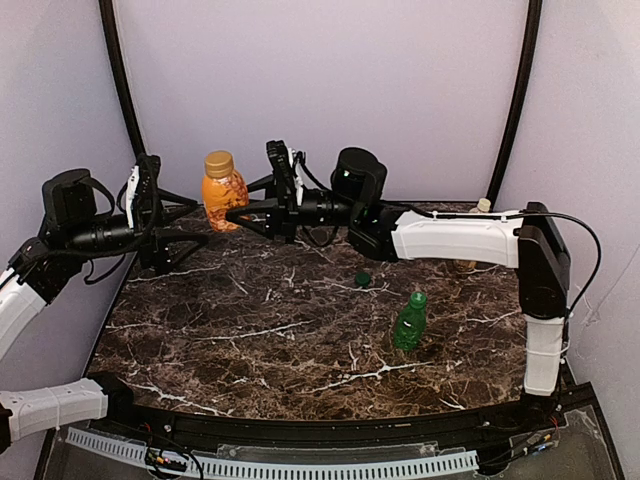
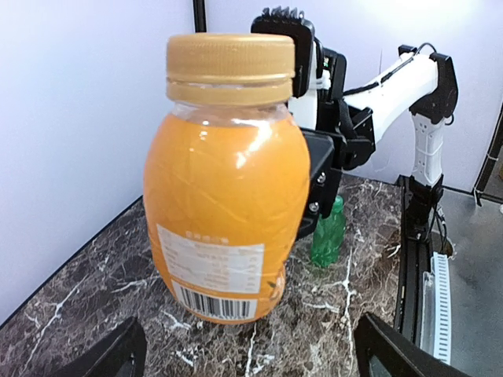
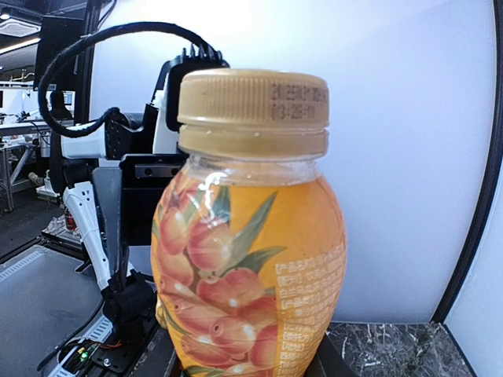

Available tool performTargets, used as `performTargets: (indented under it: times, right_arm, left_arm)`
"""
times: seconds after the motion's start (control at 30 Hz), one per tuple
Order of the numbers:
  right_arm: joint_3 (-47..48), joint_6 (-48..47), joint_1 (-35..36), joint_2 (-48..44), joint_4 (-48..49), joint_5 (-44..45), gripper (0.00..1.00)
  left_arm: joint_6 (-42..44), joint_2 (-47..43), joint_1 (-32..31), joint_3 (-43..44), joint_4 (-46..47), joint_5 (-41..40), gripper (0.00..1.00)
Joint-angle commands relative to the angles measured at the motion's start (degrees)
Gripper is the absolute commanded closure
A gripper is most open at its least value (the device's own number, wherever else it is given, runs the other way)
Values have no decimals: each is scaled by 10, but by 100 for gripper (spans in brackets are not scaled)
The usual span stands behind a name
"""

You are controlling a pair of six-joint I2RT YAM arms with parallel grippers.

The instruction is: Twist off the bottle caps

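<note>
Work barely begun: dark green cap point(image 1: 363, 279) lies loose on bench point(image 1: 250, 330), tan-gold cap point(image 1: 219, 163) at 11 o'clock still on; left claw point(image 2: 250, 349) released, right claw point(image 1: 240, 200) gripping orange bottle.

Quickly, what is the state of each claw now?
Left claw: open, holding nothing.
Right claw: gripping the orange bottle.

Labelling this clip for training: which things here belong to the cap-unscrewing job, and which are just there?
Job: tan-gold cap on orange bottle; bright green cap on green bottle; pale cap at back; loose dark green cap.
Just there: marble table; pale wall.
</note>
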Motion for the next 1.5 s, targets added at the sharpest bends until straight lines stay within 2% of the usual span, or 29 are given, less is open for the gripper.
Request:
performTargets:
  times: [0.0,0.2,0.37,0.53,0.7,0.8,0.87,0.97,1.13,1.27,1.37,1.47]
  right_arm:
    - [-13,7,2,-20,41,-12,72]
    - [0,1,6,-10,34,-12,73]
    - [22,-15,13,1,11,-20,74]
    - [21,-28,16,-1,-1,-17,75]
    - [28,-43,18,1,-21,-18,75]
    - [26,-44,18,0,-23,-16,74]
    - [25,-46,18,-1,-28,-12,68]
    - [21,-49,18,-6,-41,1,53]
    - [-2,-88,17,-35,-73,35,23]
    - [-15,-135,15,-81,-157,79,17]
    - [-13,-153,15,-121,-233,110,17]
    - [-3,-131,26,-147,-269,176,19]
  left_arm:
    - [-57,11,-4,-11,164,40,9]
    - [-56,25,-17,-21,199,92,11]
    - [-60,38,-46,-33,222,63,14]
    - [-62,49,-50,-31,256,32,31]
    - [-61,53,-57,-32,253,32,39]
    - [-59,54,-58,-33,251,34,52]
    - [-58,53,-59,-32,249,31,61]
    - [-55,47,-59,-32,244,27,73]
    - [-47,39,-59,-35,235,14,78]
    - [-31,30,-59,-40,217,-11,78]
    - [18,24,-59,-46,184,-65,79]
    - [83,20,-59,-61,158,-113,79]
